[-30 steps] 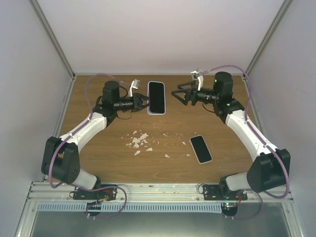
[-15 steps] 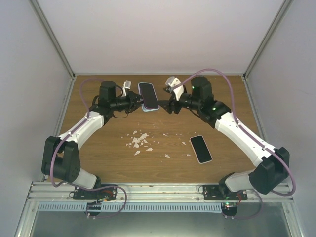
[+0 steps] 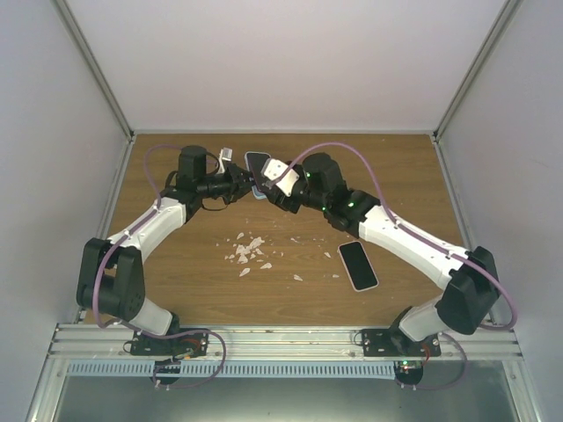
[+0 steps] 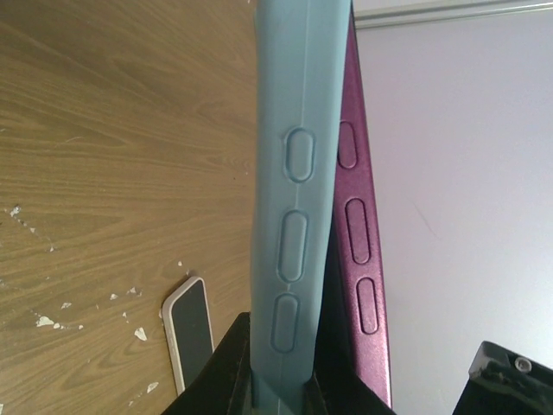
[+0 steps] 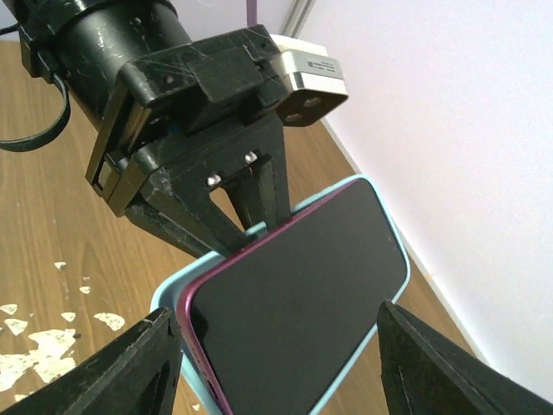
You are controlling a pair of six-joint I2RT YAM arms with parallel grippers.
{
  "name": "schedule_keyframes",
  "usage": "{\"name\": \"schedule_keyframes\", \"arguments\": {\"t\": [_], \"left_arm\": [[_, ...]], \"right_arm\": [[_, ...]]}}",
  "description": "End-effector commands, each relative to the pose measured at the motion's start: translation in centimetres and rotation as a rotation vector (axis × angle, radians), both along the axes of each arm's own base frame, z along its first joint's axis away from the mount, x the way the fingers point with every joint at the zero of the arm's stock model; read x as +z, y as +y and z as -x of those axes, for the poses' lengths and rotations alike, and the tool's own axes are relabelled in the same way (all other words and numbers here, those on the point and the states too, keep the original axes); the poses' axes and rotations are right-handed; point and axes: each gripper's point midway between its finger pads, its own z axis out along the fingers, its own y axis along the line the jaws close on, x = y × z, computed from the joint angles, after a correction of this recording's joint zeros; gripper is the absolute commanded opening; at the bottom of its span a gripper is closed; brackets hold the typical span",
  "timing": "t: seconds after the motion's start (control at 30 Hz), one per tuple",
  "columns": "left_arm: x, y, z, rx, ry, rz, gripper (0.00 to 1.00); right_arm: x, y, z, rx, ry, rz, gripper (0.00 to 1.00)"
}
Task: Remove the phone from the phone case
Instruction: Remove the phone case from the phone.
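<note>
"Phone [image 5: 294, 285] first: where is it sitting?"

"It is hanging in the air over the far middle of the counter [image 3: 176, 264], partly seated in the case [image 4: 294, 173]. I am holding the pair up with the left gripper [image 5: 252, 226], whose fingers [image 5: 232, 207] are pinching the rim of the case, so the screen is facing my other arm."

"And the right gripper [image 5: 281, 346]?"

"Its fingers [image 5: 130, 363] are standing spread, one either side of the phone, and I am not seeing them touch it. I am judging that they are lined up to take the phone while the left anchors the case."

"How is the phone looking?"

"It is showing a dark glossy screen inside a magenta rim, and the pale blue case is wrapping around that. From the left wrist I am seeing the magenta edge standing a little apart from the blue one along the button side, so one edge is looking loose. A second phone [image 3: 358, 265] is lying flat on the counter nearer me, well apart, beside some white crumbs [image 3: 249, 251]."
</note>
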Motion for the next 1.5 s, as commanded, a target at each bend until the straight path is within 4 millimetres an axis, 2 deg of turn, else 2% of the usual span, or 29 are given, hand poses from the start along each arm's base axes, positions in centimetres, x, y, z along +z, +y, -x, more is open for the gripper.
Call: {"name": "schedule_keyframes", "arguments": {"t": [0.0,0.13,0.37,0.7,0.97,1.2,1.47], "left_arm": [[2.0,-0.4,-0.4,-0.024,-0.073,0.053,0.0],[1.8,-0.5,-0.3,-0.028,-0.062,0.062,0.0],[1.3,-0.5,-0.4,-0.025,-0.047,0.064,0.0],[0.7,-0.4,-0.7,-0.018,-0.035,0.055,0.0],[0.7,-0.4,-0.8,-0.015,-0.031,0.061,0.0],[0.4,-0.5,-0.8,-0.014,-0.024,0.063,0.0],[0.3,-0.5,-0.7,-0.016,-0.022,0.062,0.0]], "right_arm": [[0.4,0.6,-0.9,-0.048,-0.142,0.059,0.62],[-0.2,0.5,-1.3,-0.066,-0.182,0.096,0.6],[-1.6,1.2,-0.3,-0.023,-0.181,0.129,0.6],[-2.1,1.7,0.7,0.019,-0.148,0.127,0.61],[-3.3,1.3,-0.1,-0.022,-0.166,0.156,0.62],[-3.9,1.5,0.2,-0.004,-0.144,0.159,0.62],[-3.0,0.8,-1.5,-0.11,-0.199,0.15,0.56]]}}
